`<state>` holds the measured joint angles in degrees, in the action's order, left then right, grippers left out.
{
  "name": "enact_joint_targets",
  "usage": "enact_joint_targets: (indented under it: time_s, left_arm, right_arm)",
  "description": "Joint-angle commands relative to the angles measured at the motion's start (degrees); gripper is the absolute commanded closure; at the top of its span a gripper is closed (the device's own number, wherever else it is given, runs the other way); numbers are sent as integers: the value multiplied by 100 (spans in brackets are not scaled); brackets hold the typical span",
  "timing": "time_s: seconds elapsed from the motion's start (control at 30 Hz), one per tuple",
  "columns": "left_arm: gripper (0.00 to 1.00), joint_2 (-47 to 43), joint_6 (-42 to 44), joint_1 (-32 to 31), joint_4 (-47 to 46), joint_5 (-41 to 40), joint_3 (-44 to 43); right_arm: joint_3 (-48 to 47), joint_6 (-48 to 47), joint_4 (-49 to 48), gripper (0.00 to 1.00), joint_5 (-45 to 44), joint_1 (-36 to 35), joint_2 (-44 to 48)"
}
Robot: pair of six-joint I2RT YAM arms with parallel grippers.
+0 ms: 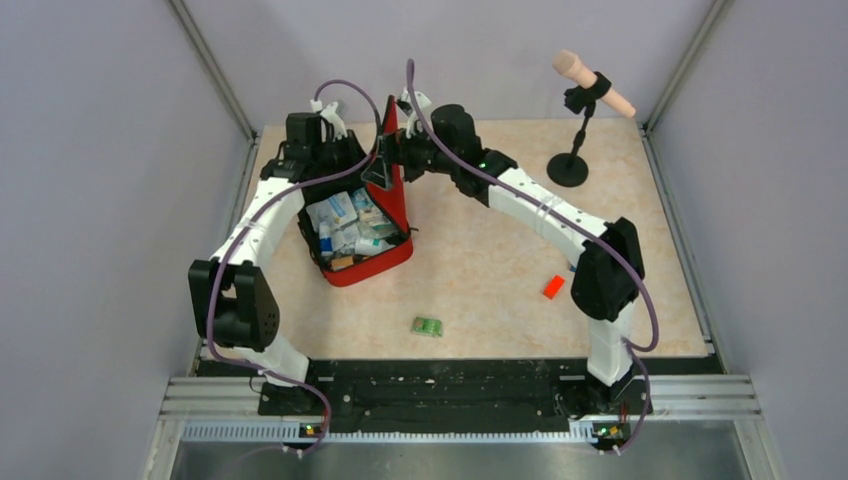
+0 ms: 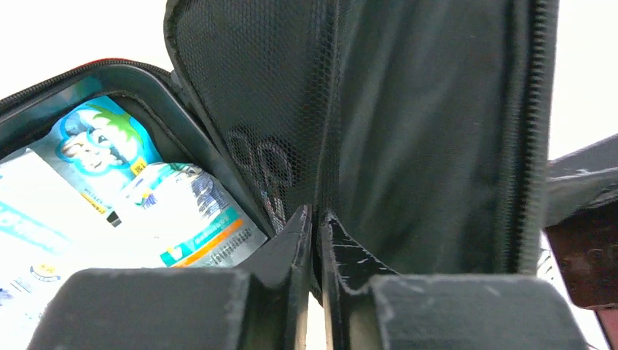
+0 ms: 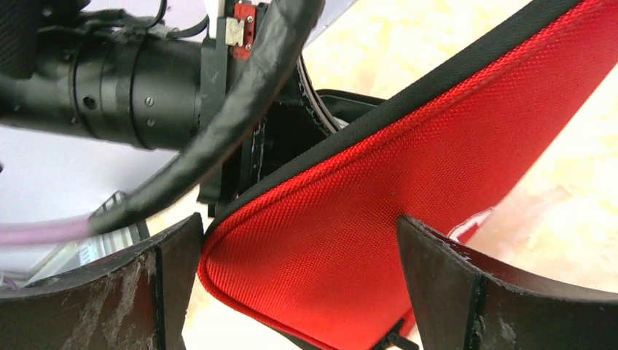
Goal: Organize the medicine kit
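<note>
Left gripper (image 2: 317, 220): fingers pressed almost together, only a thin slit showing, clamped on the black mesh lining (image 2: 262, 95) of the lid. Right gripper (image 3: 299, 222): fingers spread wide, one corner of the red lid (image 3: 408, 153) standing between them; left finger at the lid's edge, but contact cannot be told.

Medicine kit (image 1: 375, 268) sits left of centre on the table (image 1: 480, 270), open. Base flat, lid raised near upright along its right side. Both wrists meet at the lid's far end. Base packed with white and blue packets (image 1: 345, 225), close together, some overlapping.

Green packet (image 1: 427, 326) lies alone on the table, nearer the arm bases, apart from the kit. Small red block (image 1: 553, 287) further right, beside the right arm's elbow. Microphone (image 1: 592, 85) on a black stand at the far right corner.
</note>
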<state>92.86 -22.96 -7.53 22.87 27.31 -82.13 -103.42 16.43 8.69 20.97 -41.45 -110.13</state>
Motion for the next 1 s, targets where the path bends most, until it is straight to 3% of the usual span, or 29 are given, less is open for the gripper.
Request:
enact_joint_targets:
  time_s: [0.0, 0.07, 0.17, 0.5, 0.7, 0.97]
  left_arm:
    - [92, -259, -278, 14, -453, 256, 117]
    - [100, -264, -288, 23, -442, 261, 137]
    - [100, -307, -311, 47, -475, 247, 219]
    - [100, -316, -619, 133, -726, 440, 423]
    - [100, -350, -670, 138, -796, 462, 491]
    - [100, -336, -693, 155, -849, 474, 544]
  right_arm:
    - [-372, 155, 573, 1, -1022, -174, -541]
    - [-415, 247, 716, 2, -1635, -213, -596]
    - [-391, 300, 817, 1, -2042, -202, -541]
    - [172, -104, 342, 1, 272, -197, 232]
    - [238, -86, 336, 1, -246, -223, 305]
    - [-3, 22, 286, 1, 107, -232, 166]
